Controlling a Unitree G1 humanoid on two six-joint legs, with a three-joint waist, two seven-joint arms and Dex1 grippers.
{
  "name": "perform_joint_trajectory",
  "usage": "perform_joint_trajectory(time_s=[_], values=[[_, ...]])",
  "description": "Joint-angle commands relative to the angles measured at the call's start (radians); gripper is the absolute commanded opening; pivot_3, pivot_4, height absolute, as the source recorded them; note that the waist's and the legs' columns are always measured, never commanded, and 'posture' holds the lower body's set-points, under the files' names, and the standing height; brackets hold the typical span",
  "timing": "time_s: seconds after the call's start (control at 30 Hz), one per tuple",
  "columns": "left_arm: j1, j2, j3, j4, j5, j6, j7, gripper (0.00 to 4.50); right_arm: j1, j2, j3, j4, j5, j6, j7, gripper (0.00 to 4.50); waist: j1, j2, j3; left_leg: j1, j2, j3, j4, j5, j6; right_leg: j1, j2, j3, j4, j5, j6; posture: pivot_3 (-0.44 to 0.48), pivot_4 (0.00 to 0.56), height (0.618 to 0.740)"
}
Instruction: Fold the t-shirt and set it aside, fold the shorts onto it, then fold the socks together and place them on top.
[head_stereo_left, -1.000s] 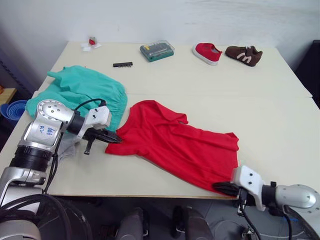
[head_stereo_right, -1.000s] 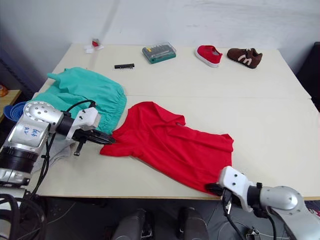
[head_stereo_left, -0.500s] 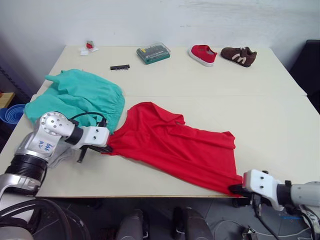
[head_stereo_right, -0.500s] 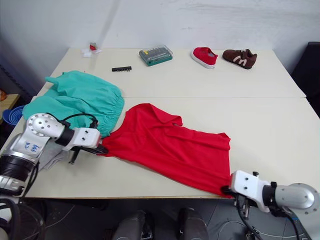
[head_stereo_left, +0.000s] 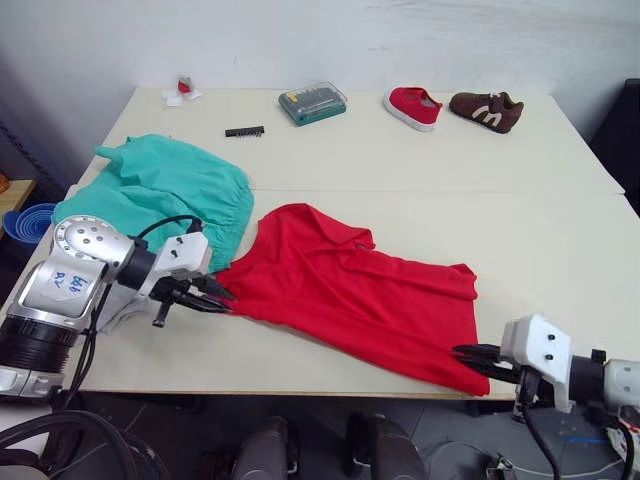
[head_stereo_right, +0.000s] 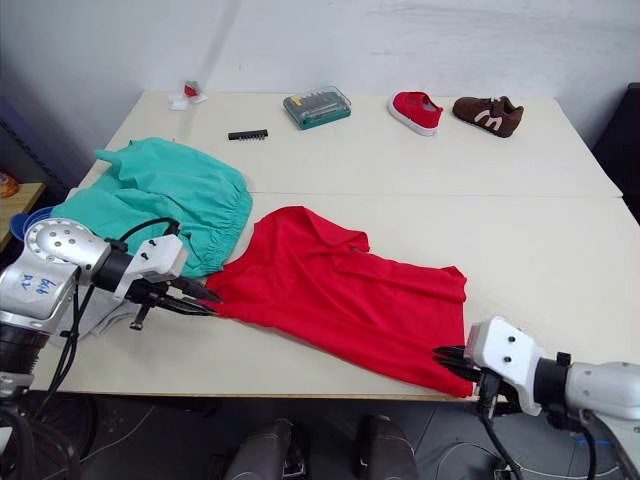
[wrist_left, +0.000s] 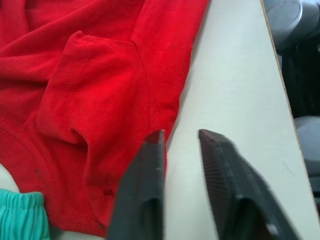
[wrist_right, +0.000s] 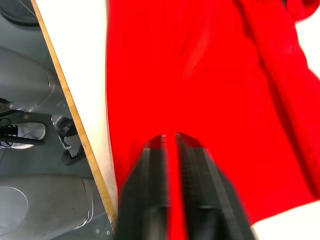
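The red t-shirt (head_stereo_left: 360, 290) lies spread and crumpled across the table's middle, neck toward the teal shorts (head_stereo_left: 160, 190), which lie bunched at the left. My left gripper (head_stereo_left: 222, 300) is open at the shirt's left sleeve edge; one finger (wrist_left: 150, 165) rests on the red cloth and the other over bare table. My right gripper (head_stereo_left: 463, 353) is above the shirt's front right hem by the table edge, its fingers (wrist_right: 187, 165) closed nearly together over red cloth. The grey socks (head_stereo_right: 95, 312) peek out under my left arm, mostly hidden.
Along the table's far side lie a red shoe (head_stereo_left: 413, 105), a brown shoe (head_stereo_left: 487, 110), a green bit case (head_stereo_left: 312, 102), a black bit strip (head_stereo_left: 245, 130) and a small red-and-white item (head_stereo_left: 180, 90). A blue bowl (head_stereo_left: 25, 220) sits off the table's left.
The camera has shifted. My right gripper rose a little from the shirt's hem. My left gripper stays at the sleeve edge, about as high as a second ago.
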Motion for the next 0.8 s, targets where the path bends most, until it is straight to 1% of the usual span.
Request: perform_joint_trajectory(time_s=[0.03,0.07,0.17,0.33,0.67,0.73,0.8], values=[[0.007,0.021,-0.003,0.021,0.064,-0.111,0.005,2.5,0.031,0.014,0.034,-0.029,-0.07,-0.032,-0.027,1.96,0.0,0.0,0.0,0.0,0.0,0.0,0.0,0.0,0.0,0.0,0.0,0.0,0.0,0.0,0.0,0.0,0.15,0.74],[0.008,0.018,-0.008,0.033,0.081,-0.134,0.012,2.83,0.038,0.019,0.048,-0.027,-0.084,-0.036,-0.035,2.32,0.0,0.0,0.0,0.0,0.0,0.0,0.0,0.0,0.0,0.0,0.0,0.0,0.0,0.0,0.0,0.0,0.15,0.74],[0.007,0.004,-0.027,0.07,0.133,-0.209,0.033,3.74,0.043,0.034,0.078,-0.02,-0.115,-0.047,-0.054,2.33,-0.003,0.0,0.0,0.0,0.0,0.001,-0.001,0.0,0.0,-0.001,0.0,0.0,0.0,0.0,-0.001,0.0,0.15,0.74],[0.0,-0.03,-0.051,0.132,0.195,-0.298,0.083,3.74,0.036,0.049,0.11,0.011,-0.154,-0.061,-0.065,2.33,-0.001,0.0,0.0,0.0,0.0,0.001,-0.001,-0.001,0.002,-0.001,0.0,0.0,0.0,0.0,-0.001,0.0,0.15,0.74],[-0.041,-0.084,-0.075,0.241,0.271,-0.36,0.145,3.74,0.05,0.038,0.116,0.072,-0.215,-0.104,-0.046,2.33,0.001,0.001,0.0,0.001,0.0,0.001,0.0,-0.002,0.004,0.0,0.0,0.0,0.0,0.0,-0.001,0.0,0.15,0.74],[-0.048,-0.095,-0.077,0.258,0.279,-0.36,0.154,3.34,0.056,0.033,0.117,0.082,-0.226,-0.116,-0.04,2.33,0.002,0.001,-0.001,0.001,0.0,0.001,0.0,-0.002,0.005,0.0,0.0,0.0,0.0,0.0,-0.001,0.0,0.15,0.74],[-0.054,-0.103,-0.078,0.276,0.287,-0.366,0.16,2.87,0.062,0.034,0.118,0.092,-0.236,-0.126,-0.036,1.96,0.003,0.002,-0.001,0.001,0.0,0.0,0.0,-0.002,0.005,0.001,0.0,0.0,0.0,0.0,-0.001,0.0,0.15,0.74]])
